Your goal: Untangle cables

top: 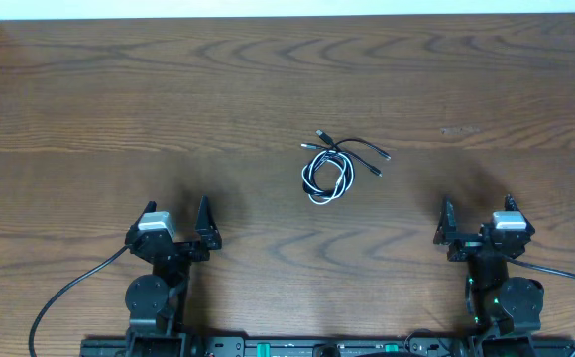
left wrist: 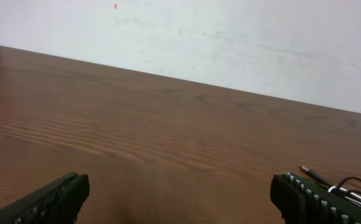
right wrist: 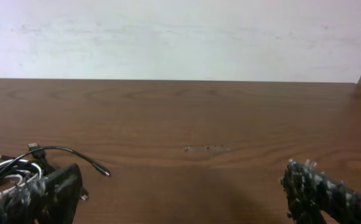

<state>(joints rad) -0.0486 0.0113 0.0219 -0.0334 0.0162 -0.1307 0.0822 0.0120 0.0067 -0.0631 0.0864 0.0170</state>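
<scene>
The cables (top: 332,167) lie in one small tangle near the middle of the wooden table: a white cord coiled with thin black ones, plug ends sticking out up and to the right. My left gripper (top: 177,226) rests open near the front left, well short of the tangle. My right gripper (top: 478,221) rests open near the front right, also apart from it. In the left wrist view the cables (left wrist: 348,186) peek out behind the right finger. In the right wrist view the cables (right wrist: 40,160) show at the lower left, partly hidden by the left finger.
Thick black cords run from the grippers at the left (top: 64,297) and the right (top: 565,278). A small scuff (top: 459,130) marks the wood right of the tangle. A pale wall (right wrist: 180,37) borders the table's far edge.
</scene>
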